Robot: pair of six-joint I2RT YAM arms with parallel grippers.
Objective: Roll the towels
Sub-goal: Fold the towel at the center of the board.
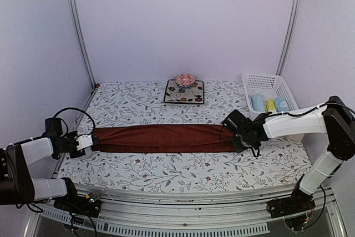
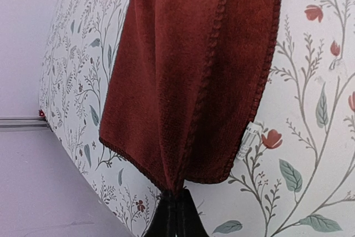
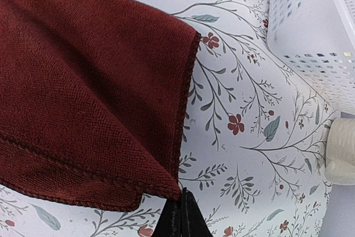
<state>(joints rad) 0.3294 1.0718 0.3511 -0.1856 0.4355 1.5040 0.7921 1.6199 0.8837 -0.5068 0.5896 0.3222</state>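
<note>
Left jaws: the left gripper [image 2: 176,198] is closed tight on the 9 o'clock end of the dark red towel [image 1: 163,138], and the cloth gathers into its tips.
Right jaws: the right gripper [image 3: 180,197] is pinched shut on the towel's corner at 3 o'clock.
Towel: it is folded into a long narrow band and lies flat from 9 to 3 o'clock.
Progress: folded but not yet rolled, I judge.
Basket: the white basket [image 1: 288,90] at 2 o'clock holds the small towels [image 1: 270,104], seemingly rolled already.
Mat: the floral mat [image 1: 184,95] is at 12 o'clock.
Edges: the right end is near the basket wall, and the left end is near the table's side.
Room: bare table covering [image 1: 166,173] toward 6 o'clock.
</note>
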